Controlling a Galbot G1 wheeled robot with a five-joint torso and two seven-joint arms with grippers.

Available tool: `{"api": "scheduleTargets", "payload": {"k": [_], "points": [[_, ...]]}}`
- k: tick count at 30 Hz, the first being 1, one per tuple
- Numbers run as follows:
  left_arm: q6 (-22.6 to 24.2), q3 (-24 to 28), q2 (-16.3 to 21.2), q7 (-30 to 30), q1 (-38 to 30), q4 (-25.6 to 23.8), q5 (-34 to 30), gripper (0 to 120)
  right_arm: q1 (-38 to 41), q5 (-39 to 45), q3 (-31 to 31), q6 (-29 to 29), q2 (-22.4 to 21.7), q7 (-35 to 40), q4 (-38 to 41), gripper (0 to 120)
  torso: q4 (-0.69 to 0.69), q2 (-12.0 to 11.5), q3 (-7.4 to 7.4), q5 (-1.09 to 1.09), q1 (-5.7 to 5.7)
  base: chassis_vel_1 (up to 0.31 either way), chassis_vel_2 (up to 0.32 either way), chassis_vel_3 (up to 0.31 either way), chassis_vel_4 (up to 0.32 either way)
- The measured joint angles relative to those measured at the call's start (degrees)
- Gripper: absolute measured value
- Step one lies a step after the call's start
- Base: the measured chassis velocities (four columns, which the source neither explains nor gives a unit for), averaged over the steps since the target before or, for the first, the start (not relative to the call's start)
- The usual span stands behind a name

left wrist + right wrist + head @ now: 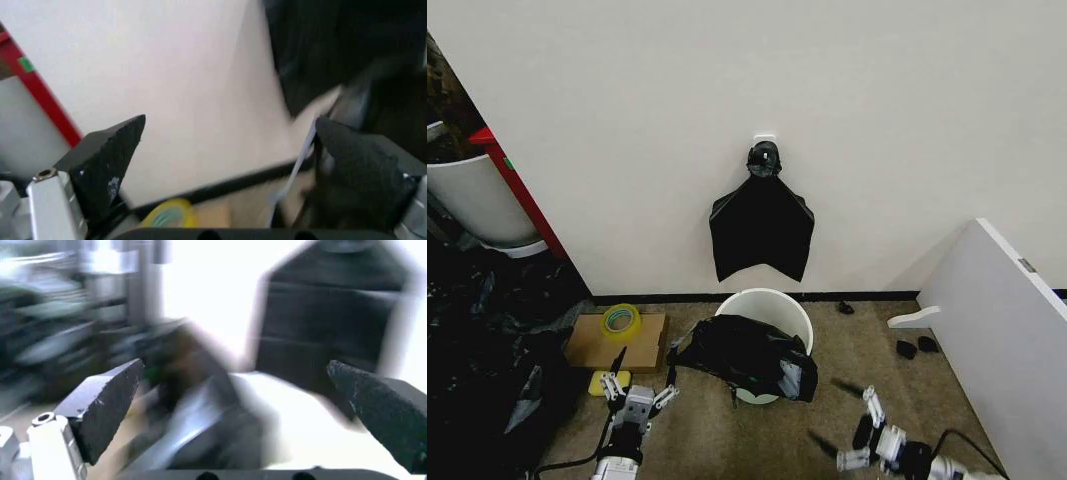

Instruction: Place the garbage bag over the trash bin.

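The garbage bag (745, 355) lies in a crumpled heap across the near rim of the trash bin (772, 303), spilling toward the robot and slumping down the near side; it is on the bin, not over it. The bin stands on the carpet close to the wall's baseboard, and most of its far rim and white inside are bare. The left gripper (641, 376) hovers just off the bag's left tip, fingers spread apart and holding nothing. The right gripper (844, 412) hovers too, a little off the bag's right corner, jaws wide and empty as well.

So the step in hand looks like getting a hold on the bag's mouth. To do it well, each gripper should take a single layer of the hem, one on each side, not a bunched fold. Then lift, spread the mouth wider than the rim, and carry it past the far edge before lowering. The film is slippery and floppy, so a shallow pinch may let go. The hanging bundle of bags (761, 226) on the wall stays out of it.
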Motion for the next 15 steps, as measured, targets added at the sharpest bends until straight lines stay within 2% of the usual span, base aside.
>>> {"api": "scheduleTargets", "payload": {"k": [1,2,3,4,5,6,9,10,11,12,13,15], "points": [[-1.4,-0.1,-0.6,2.3,-0.3,-0.9,-1.9,100,1.6,0.4,-0.9,-7.0,-0.1,8.3,3.1,100,0.03,0.0,0.0,-0.01,0.0,0.0,0.0,0.0,0.0],[-2.8,-0.2,-1.1,4.9,-1.5,-1.4,-4.0,100,3.9,1.7,-1.8,-17.0,-0.3,18.5,6.2,100,0.04,0.0,0.01,0.07,0.0,0.0,0.0,0.0,0.0],[-3.3,-0.3,-1.6,5.7,-2.2,-1.6,-4.9,100,5.8,3.2,-2.5,-22.8,-0.7,22.9,7.4,100,-0.02,0.0,0.0,0.02,0.0,0.0,0.0,0.0,0.0],[-3.3,-0.3,-1.6,5.7,-2.2,-1.6,-4.9,100,5.8,3.2,-2.5,-22.8,-0.7,22.9,7.4,100,-0.02,0.0,0.0,0.02,0.0,0.0,0.0,0.0,0.0],[-3.6,-0.3,-2.4,6.1,-2.7,-1.7,-6.0,100,8.8,5.7,-3.6,-30.4,-1.2,26.4,8.0,100,-0.02,0.0,0.0,-0.03,0.01,0.0,0.0,0.0,0.0],[-3.7,-0.3,-3.1,6.2,-2.8,-1.8,-6.8,100,11.7,7.8,-4.7,-35.7,-1.7,26.9,7.6,100,0.0,0.0,0.01,0.03,0.01,0.0,0.0,0.0,0.0],[-3.7,-0.3,-4.3,6.0,-2.6,-2.1,-8.1,100,17.9,9.9,-6.5,-41.8,-2.2,23.8,4.8,100,0.02,0.0,0.01,0.05,0.01,0.0,0.0,0.0,0.0],[-3.4,-0.5,-5.3,5.4,-2.6,-2.1,-8.8,100,23.1,10.4,-7.9,-45.6,-2.5,18.5,1.8,100,0.02,0.0,0.01,0.02,0.01,0.0,0.0,0.0,0.0],[-3.3,-0.5,-5.5,5.3,-2.6,-2.1,-9.0,100,24.7,10.4,-8.4,-46.7,-2.5,16.7,0.8,100,0.03,0.0,0.01,0.03,0.01,0.0,0.0,0.0,0.0],[-2.8,-0.7,-6.2,4.8,-2.7,-2.1,-9.3,100,30.4,9.9,-10.0,-50.4,-2.4,10.2,-3.1,100,0.04,0.0,0.01,0.03,0.01,0.0,0.0,0.0,0.0],[-2.8,-0.7,-6.2,4.8,-2.7,-2.1,-9.3,100,30.4,9.9,-10.0,-50.4,-2.4,10.2,-3.1,100,0.04,0.0,0.01,0.03,0.01,0.0,0.0,0.0,0.0],[-2.2,-0.9,-7.2,4.2,-3.0,-1.5,-9.7,100,38.9,7.6,-13.2,-55.5,-0.8,2.9,-9.3,100,0.02,0.0,0.02,0.01,0.01,0.0,0.0,0.0,0.0]]}}
